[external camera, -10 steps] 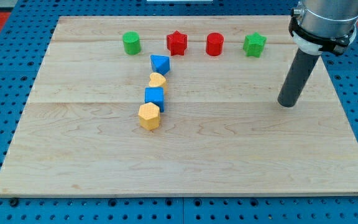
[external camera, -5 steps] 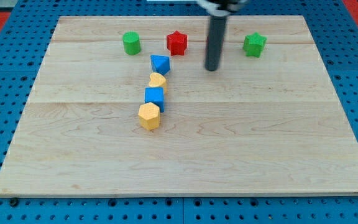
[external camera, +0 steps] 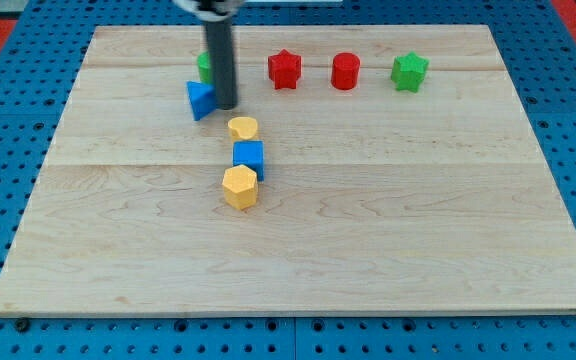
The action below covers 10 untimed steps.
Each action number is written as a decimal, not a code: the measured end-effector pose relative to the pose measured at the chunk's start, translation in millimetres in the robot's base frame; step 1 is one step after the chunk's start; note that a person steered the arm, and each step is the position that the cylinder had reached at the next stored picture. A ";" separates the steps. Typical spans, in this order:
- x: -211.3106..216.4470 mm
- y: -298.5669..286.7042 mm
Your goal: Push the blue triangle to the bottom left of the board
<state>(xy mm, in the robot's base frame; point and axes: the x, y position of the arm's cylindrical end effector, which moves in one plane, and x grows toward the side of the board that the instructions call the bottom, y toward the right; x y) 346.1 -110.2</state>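
The blue triangle [external camera: 200, 99] lies near the board's top, left of centre. My tip [external camera: 226, 105] stands right against its right side. The rod rises from there and hides most of the green cylinder [external camera: 203, 64] behind it. Below and to the right of my tip lies a column of a yellow heart-shaped block [external camera: 243, 128], a blue cube [external camera: 249, 156] and a yellow hexagon [external camera: 239, 186].
A red star [external camera: 284, 68], a red cylinder [external camera: 345, 71] and a green star [external camera: 409, 71] stand in a row along the top of the wooden board [external camera: 388, 230]. A blue pegboard surrounds the board.
My tip swept from the view's right across to the left. It pushed the blue triangle out of the column and to the left. The yellow heart shifted slightly.
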 end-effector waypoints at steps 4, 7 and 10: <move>-54.8 -103.6; 59.6 -96.0; 151.6 -22.1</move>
